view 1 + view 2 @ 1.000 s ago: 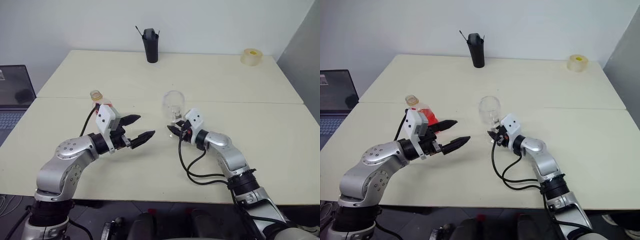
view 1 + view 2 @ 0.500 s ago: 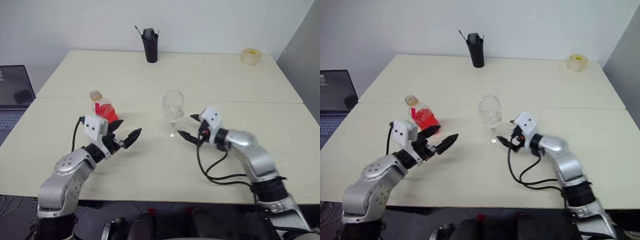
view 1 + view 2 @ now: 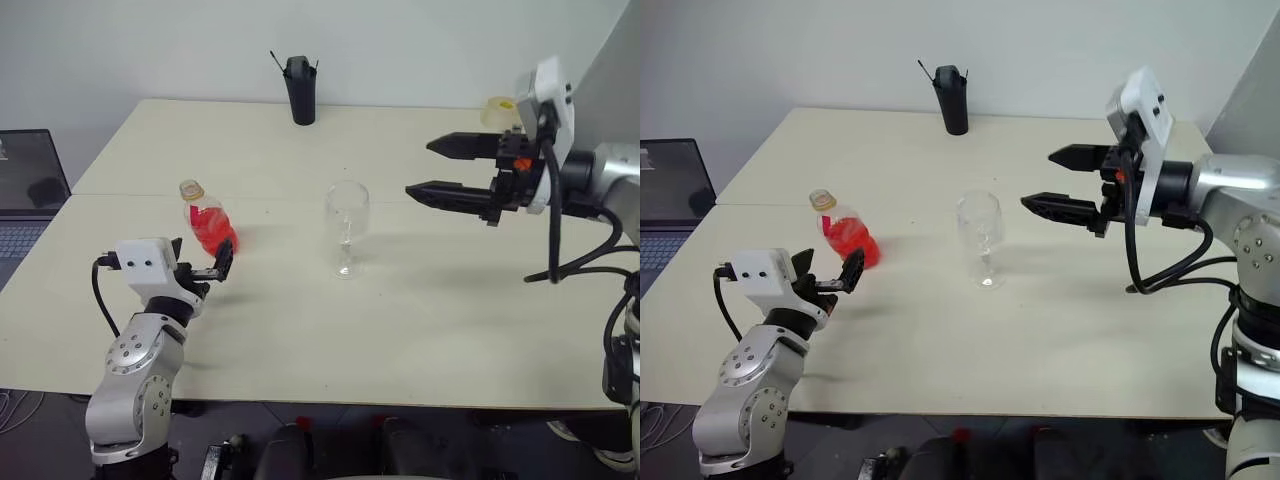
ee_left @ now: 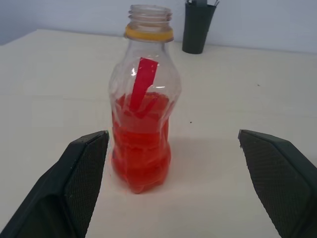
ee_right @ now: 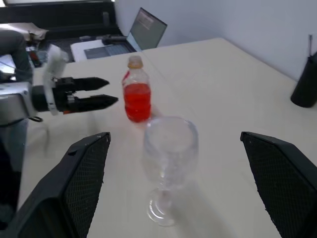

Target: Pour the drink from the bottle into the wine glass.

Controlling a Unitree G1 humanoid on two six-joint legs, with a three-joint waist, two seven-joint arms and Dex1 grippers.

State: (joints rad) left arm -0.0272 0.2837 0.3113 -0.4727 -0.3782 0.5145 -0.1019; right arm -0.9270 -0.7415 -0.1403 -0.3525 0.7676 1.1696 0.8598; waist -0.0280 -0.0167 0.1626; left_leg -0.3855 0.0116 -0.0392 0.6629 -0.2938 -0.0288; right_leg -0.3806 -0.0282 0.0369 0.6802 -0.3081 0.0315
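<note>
The bottle (image 3: 205, 222) stands upright on the counter (image 3: 420, 320), its long axis vertical, directly ahead of the left gripper (image 4: 173, 183), whose fingers (image 4: 81, 173) are spread wide and empty, one to each side of the bottle's line but still short of it. That arm is plainly the nearer; the right gripper (image 3: 440, 168), fingers likewise released and holding nothing, hangs high above the counter, well apart from the wine glass (image 3: 346, 228), which stands empty near the bottle. The count: one bottle, about half full of red drink (image 4: 141, 148), its mouth apparently uncapped; one wine glass; one black cup (image 3: 301, 92); one tape roll (image 3: 502, 112).
</note>
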